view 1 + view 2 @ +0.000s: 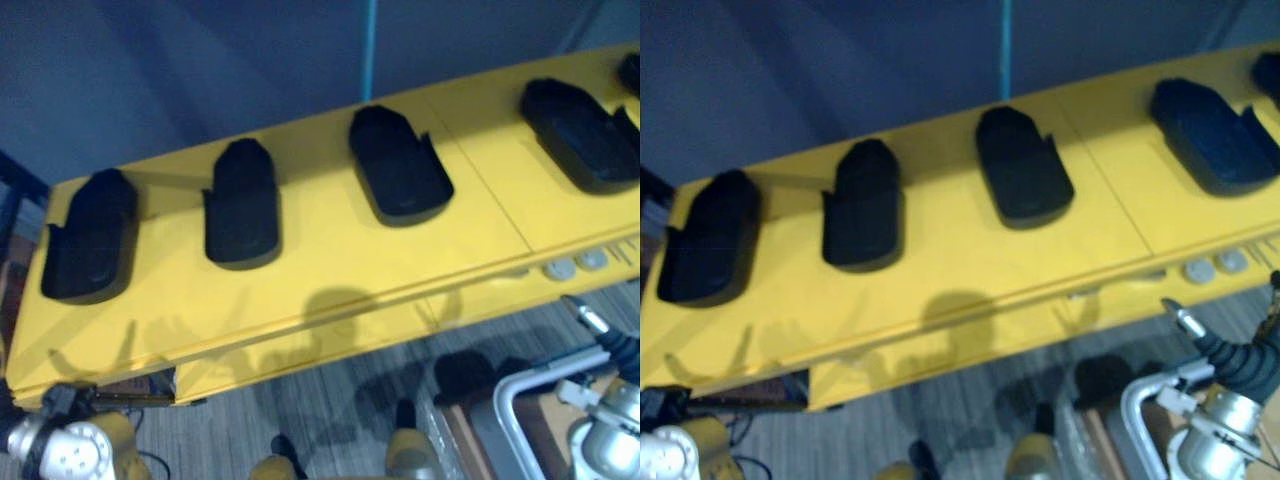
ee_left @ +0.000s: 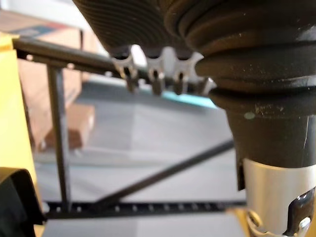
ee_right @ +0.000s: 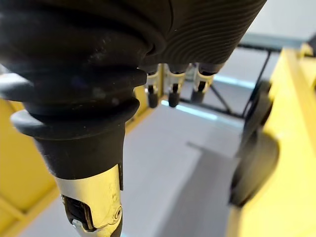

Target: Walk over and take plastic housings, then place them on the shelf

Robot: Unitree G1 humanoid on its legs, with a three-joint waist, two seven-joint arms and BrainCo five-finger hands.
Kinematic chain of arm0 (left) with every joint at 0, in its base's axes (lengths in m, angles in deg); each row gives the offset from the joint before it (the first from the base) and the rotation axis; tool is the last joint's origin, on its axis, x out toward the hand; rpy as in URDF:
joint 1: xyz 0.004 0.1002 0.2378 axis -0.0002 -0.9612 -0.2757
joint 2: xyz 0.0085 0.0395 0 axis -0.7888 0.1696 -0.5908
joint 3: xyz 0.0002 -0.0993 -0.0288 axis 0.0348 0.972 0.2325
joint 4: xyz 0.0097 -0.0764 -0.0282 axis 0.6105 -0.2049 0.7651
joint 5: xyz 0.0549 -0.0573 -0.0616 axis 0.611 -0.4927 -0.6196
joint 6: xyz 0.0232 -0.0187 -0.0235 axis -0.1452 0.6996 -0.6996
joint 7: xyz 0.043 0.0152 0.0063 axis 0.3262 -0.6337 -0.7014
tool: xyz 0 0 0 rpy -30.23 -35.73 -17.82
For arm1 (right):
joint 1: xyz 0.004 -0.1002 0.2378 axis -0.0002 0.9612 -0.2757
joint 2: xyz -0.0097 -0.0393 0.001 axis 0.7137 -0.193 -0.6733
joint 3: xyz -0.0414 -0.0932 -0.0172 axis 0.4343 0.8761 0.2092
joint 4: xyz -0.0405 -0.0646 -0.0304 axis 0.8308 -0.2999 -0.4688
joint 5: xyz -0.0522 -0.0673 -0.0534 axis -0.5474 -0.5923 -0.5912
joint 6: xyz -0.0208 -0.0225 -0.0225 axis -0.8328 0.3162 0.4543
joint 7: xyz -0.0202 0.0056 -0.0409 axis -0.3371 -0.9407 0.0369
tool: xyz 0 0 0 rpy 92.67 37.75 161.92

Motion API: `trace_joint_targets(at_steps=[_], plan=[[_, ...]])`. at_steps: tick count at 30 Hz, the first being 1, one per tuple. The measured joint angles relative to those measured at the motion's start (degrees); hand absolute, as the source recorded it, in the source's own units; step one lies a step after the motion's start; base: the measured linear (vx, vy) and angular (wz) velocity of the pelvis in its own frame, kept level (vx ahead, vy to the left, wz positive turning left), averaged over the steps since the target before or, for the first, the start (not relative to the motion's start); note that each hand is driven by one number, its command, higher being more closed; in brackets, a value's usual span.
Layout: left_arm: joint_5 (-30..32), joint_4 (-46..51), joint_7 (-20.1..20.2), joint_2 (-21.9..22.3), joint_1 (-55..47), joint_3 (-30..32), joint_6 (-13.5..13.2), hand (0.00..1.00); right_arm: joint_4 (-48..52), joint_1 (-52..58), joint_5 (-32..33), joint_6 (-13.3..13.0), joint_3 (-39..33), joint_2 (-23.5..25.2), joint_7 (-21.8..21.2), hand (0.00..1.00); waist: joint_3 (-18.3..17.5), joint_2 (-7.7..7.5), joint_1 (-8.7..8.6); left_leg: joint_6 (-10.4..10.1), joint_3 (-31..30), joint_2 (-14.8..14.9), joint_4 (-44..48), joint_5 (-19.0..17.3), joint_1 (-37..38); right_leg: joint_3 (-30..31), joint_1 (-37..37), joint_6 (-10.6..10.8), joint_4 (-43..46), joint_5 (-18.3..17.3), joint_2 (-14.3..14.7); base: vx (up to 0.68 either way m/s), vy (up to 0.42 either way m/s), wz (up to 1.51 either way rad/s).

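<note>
Eye views: four black moulded plastic housings (image 1: 243,203) lie in a row on the yellow flat-topped table (image 1: 330,265), from nine to two o'clock; grey floor below. Either pickup or a later stage fits.
Left wrist view: left hand (image 2: 158,74) relaxed, empty.
Right wrist view: right hand (image 3: 173,86) relaxed, empty, beside one housing.

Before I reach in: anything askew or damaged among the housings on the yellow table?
Nothing stands out. Four black plastic housings lie spaced in a row along the yellow table, none tipped or stacked. A fifth dark shape at the far right edge is cut off.
</note>
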Motion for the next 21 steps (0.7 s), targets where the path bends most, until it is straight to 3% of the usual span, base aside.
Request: trace_joint_targets(at_steps=[4, 6, 13, 17, 21], plan=[[3.41, -0.13, 11.19, -0.58, 0.76, -0.78, -0.50, 0.00, -2.19, -6.98, 0.32, -1.14, 0.38, -0.18, 3.28, 0.00, -2.61, -0.34, 1.44, -0.10, -1.81, -0.10, -1.17, 0.74, 0.04, -2.19, 1.47, 0.06, -0.55, -0.12, 0.00, -0.01, -0.012, 0.23], [2.67, -1.46, 13.23, -2.32, 2.60, -0.88, -2.30, 0.00, -4.90, -9.44, 0.24, -1.94, 1.35, -0.67, 4.76, 0.00, -4.11, -0.78, 1.87, -0.32, -2.05, -0.11, -2.03, 1.40, 0.16, -2.64, 1.58, 0.03, -0.88, -0.11, 0.14, -0.01, -0.013, 0.16], [2.32, -3.80, 17.73, -3.91, 6.61, -3.22, -6.41, 0.00, -9.57, -15.19, 0.08, -2.85, 5.44, -1.31, 9.24, 0.00, -5.90, -1.97, 2.87, -0.57, -3.26, -0.54, -4.77, 2.89, 2.09, -4.13, 3.25, -0.04, -1.27, -0.05, 0.19, 0.02, 0.000, 0.09], [2.38, -5.24, 21.14, -3.92, 6.71, -4.88, -5.99, 0.00, -11.37, -15.55, 0.08, -2.82, 6.93, -1.57, 7.77, 0.00, -6.93, -2.38, 2.98, -0.57, -3.36, -0.56, -4.79, 2.89, 2.06, -4.68, 3.49, -0.05, -1.45, -0.05, 0.18, 0.00, 0.001, 0.02], [2.57, -8.92, 21.20, -3.88, 6.58, -5.40, -3.28, 0.00, -13.40, -15.52, -0.86, -1.69, 7.69, -1.73, 8.47, 0.00, -7.12, -2.54, 3.00, -0.63, -3.29, -0.56, -4.93, 2.94, 2.09, -4.65, 3.48, -0.06, -1.45, -0.06, 0.18, 0.00, 0.000, 0.00]])
